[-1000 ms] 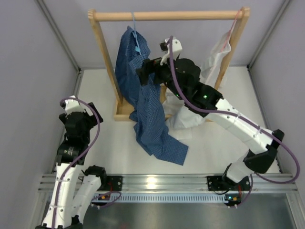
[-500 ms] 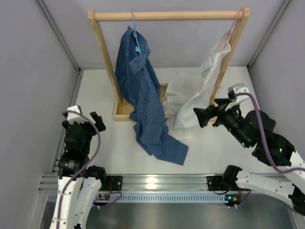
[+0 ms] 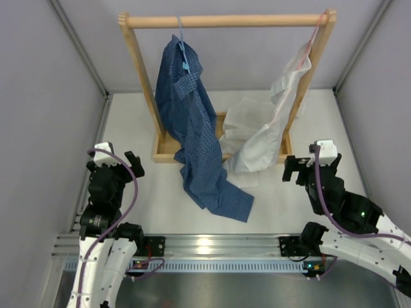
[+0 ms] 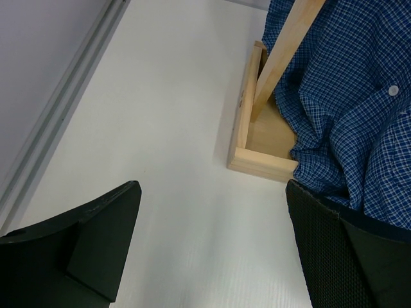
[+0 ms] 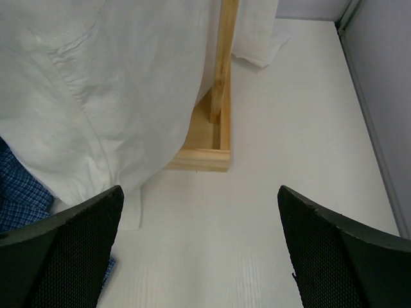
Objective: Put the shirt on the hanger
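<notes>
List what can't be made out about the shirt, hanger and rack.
- Hanger: top view shows only hook and neck; shirt covers its arms.
- Rack base: top view, middle hidden under shirt and white shirt.
- Shirt, left wrist view: cut off by the right edge.
- White shirt, right wrist view: cut off by the top edge.

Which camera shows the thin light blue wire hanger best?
The top external view: the thin light blue wire hanger hooks over the wooden rail, carrying the dark blue checked shirt. Neither wrist view shows it.
</notes>
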`<move>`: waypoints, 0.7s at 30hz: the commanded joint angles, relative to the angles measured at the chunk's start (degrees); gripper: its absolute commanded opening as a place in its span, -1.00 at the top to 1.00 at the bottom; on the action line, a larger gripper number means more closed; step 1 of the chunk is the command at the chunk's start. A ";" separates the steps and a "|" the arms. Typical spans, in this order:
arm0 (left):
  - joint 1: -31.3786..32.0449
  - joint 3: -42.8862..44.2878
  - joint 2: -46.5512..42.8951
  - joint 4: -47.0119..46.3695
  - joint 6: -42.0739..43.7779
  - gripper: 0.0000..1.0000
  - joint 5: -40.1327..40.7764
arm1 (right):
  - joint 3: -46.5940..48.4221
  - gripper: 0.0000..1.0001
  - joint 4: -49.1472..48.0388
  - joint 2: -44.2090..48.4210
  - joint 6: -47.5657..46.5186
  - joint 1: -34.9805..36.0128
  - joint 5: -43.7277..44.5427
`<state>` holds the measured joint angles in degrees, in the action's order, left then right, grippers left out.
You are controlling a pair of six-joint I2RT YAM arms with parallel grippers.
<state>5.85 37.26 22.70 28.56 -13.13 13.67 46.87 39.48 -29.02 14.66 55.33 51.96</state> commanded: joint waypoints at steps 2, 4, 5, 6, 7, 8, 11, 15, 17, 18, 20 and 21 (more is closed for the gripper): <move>0.13 -0.25 -0.29 -3.77 0.91 -0.96 -1.37 | 0.68 -0.99 0.68 0.89 2.40 -0.05 4.29; 0.13 -0.25 -0.55 -3.77 1.08 -0.96 -1.28 | 0.50 -0.99 1.47 1.33 2.22 -0.14 4.20; 0.13 -0.34 -0.64 -3.77 1.08 -0.96 -1.28 | 0.59 -0.99 1.82 1.33 2.65 -0.14 4.20; 0.13 -0.34 -0.72 -3.77 1.17 -0.96 -1.28 | 0.68 -0.99 2.26 1.59 2.83 -0.14 4.28; 0.13 -0.34 -0.73 -3.77 1.26 -0.96 -1.28 | 0.59 -0.99 2.35 1.77 2.92 -0.05 4.55; 0.13 -0.34 -0.81 -3.77 1.26 -0.96 -1.28 | 0.41 -0.99 2.35 2.03 2.92 -0.13 4.55; 0.13 -0.34 -0.81 -3.77 1.35 -0.96 -2.07 | 0.59 -0.99 2.35 2.65 3.10 -0.14 4.99; 0.13 -0.25 -0.73 -3.77 1.44 -0.96 -2.69 | 0.41 -0.99 2.35 2.65 3.01 -0.13 4.55; 0.13 -0.34 -0.81 -3.77 1.44 -0.96 -2.77 | 0.24 -0.99 2.35 2.56 3.10 -0.14 4.29; 0.13 -0.34 -0.81 -3.77 1.44 -0.96 -2.77 | 0.15 -0.99 2.35 2.47 3.10 -0.05 4.37; 0.13 -0.34 -0.99 -3.77 1.44 -0.96 -2.95 | -0.03 -0.99 2.35 2.39 3.19 -0.14 4.29; 0.13 -0.34 -0.99 -3.77 1.44 -0.96 -2.95 | 0.06 -0.99 2.35 2.38 3.19 -0.14 4.29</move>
<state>5.89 37.04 22.59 28.12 -12.19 11.46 46.87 40.36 -26.79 17.21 55.33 55.46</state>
